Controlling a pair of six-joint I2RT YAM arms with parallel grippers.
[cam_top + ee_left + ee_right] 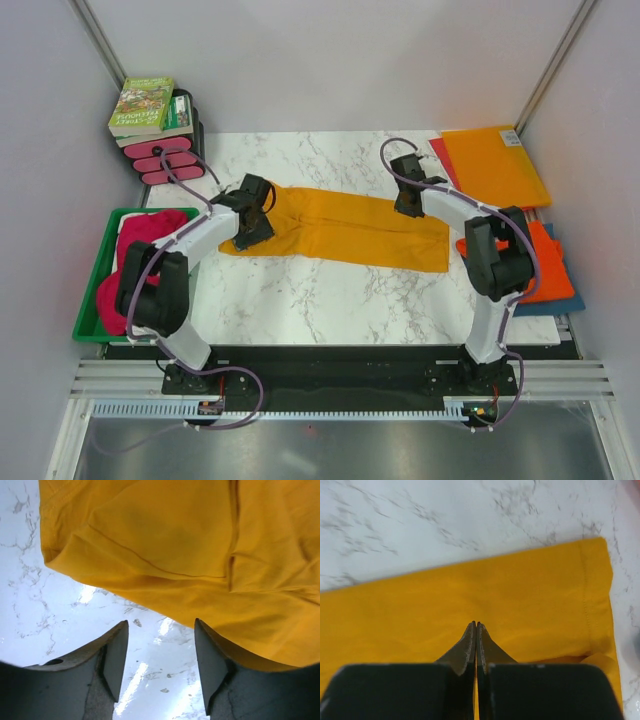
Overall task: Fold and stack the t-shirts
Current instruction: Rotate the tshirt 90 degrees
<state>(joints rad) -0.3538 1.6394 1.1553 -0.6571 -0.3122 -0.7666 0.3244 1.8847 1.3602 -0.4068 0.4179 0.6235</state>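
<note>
your golden-orange t-shirt (pixel 345 228) lies across the middle of the marble bench (pixel 330 300) as a long strip, with one end near each arm. your left gripper (pixel 252 215) sits at the strip's left end. the left wrist view shows its fingers (pixel 116 655) spread wide with bare bench between them and nothing held; the shirt's rumpled edge is just ahead of the tips. your right gripper (pixel 408 200) is over the strip's far edge, toward the right end. its fingers (pixel 470 645) are pressed together, tips down on the cloth near the hemmed end, and you cannot tell whether any cloth is pinched between them. a magenta-pink t-shirt (pixel 145 235) is heaped in the green tray (pixel 135 212) at the bench's left edge. a red-orange t-shirt (pixel 548 270) lies on a blue t-shirt (pixel 560 303) at the right edge, partly behind the right arm.
</note>
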